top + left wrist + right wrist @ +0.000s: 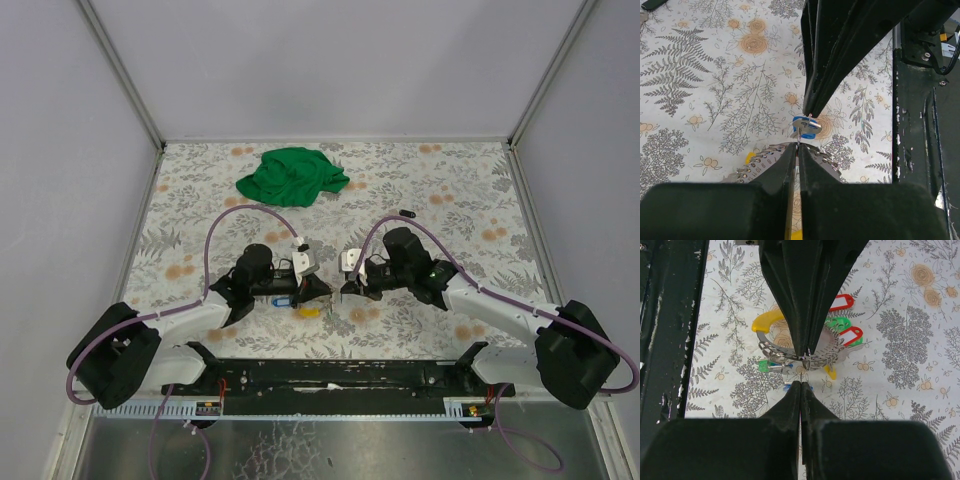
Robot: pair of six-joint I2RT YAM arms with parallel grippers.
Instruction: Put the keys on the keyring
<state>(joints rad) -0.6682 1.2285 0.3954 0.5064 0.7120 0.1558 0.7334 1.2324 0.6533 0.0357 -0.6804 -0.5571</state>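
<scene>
Two arms (200, 315) fold inward, tips facing at 6 o'clock on the bench (450, 200). The left gripper (318, 290) is clenched on the keyring (777, 356), a greyish wire loop with yellow, green and red keys (840, 322) bunched against it. The right gripper (347, 288) pinches a blue key (805, 127) beside it. Wrist views show this; overhead, the grippers hide most of it.

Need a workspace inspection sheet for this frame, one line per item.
Surface: floral-print table, flat.
Job's things: keyring between the arms, keys clustered at it; blue key just off it.
Clutter: green cloth at far side; small black item.
Grippers: left gripper jaws shut on keyring; right gripper jaws shut, seemingly on blue key.
Cables: purple cables arch over both arms.
Surroundings: grey walls.
</scene>
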